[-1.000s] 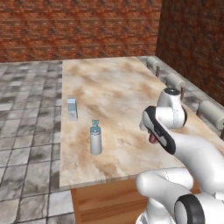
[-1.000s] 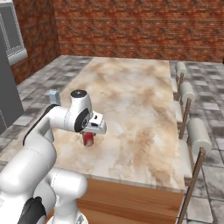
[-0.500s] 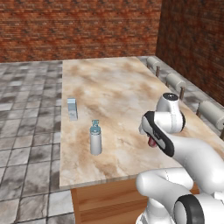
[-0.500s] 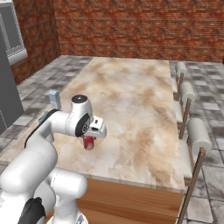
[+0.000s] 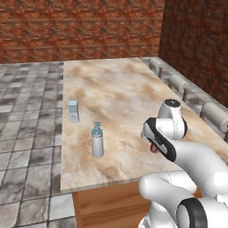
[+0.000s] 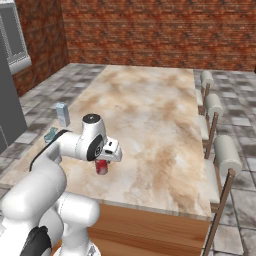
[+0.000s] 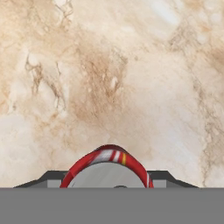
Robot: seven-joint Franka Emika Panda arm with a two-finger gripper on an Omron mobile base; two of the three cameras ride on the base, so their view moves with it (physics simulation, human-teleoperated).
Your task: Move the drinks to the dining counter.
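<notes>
The tool (image 6: 102, 163), clamped on the red can (image 6: 102, 167), has come down nearer the tabletop (image 6: 150, 115), so setting it beside the bottle (image 5: 97, 141) looks close.

Red soda can (image 6: 102, 167) seemingly upright on dining counter (image 6: 150, 115), grey bottle (image 5: 97, 141) nearby.

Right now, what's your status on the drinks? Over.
Gripper shut on red soda can, low over the dining counter. Pale grey bottle with blue cap already stands on the counter. Small pale box near the edge, well aside; nothing in the way.
</notes>
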